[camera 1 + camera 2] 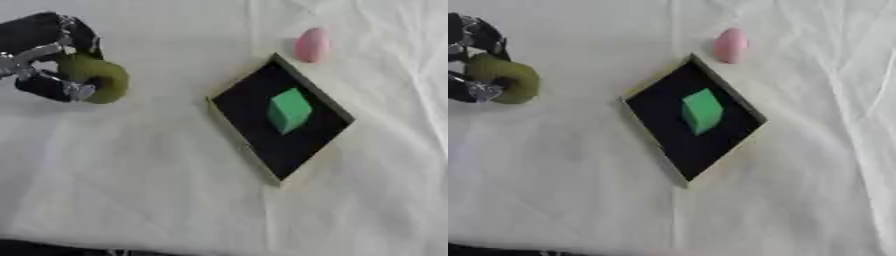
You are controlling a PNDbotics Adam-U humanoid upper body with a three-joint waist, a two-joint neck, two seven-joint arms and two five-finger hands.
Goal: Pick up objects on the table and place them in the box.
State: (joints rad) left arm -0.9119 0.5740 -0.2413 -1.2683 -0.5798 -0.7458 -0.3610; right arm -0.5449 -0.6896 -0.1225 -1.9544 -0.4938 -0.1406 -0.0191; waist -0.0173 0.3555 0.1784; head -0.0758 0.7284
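My left hand [44, 55] is at the upper left, its fingers curled round an olive-green ring [94, 77], which hangs just above the white cloth. A shallow box [229, 91] with a black floor and pale rim lies askew in the middle. A green block [289, 110] rests inside it. A pink egg-shaped object [311, 45] stands on the cloth just beyond the box's far corner. My right hand is out of sight.
A white, wrinkled cloth [131, 175] covers the whole table. A dark strip [52, 248] runs along the table's near edge at the bottom left.
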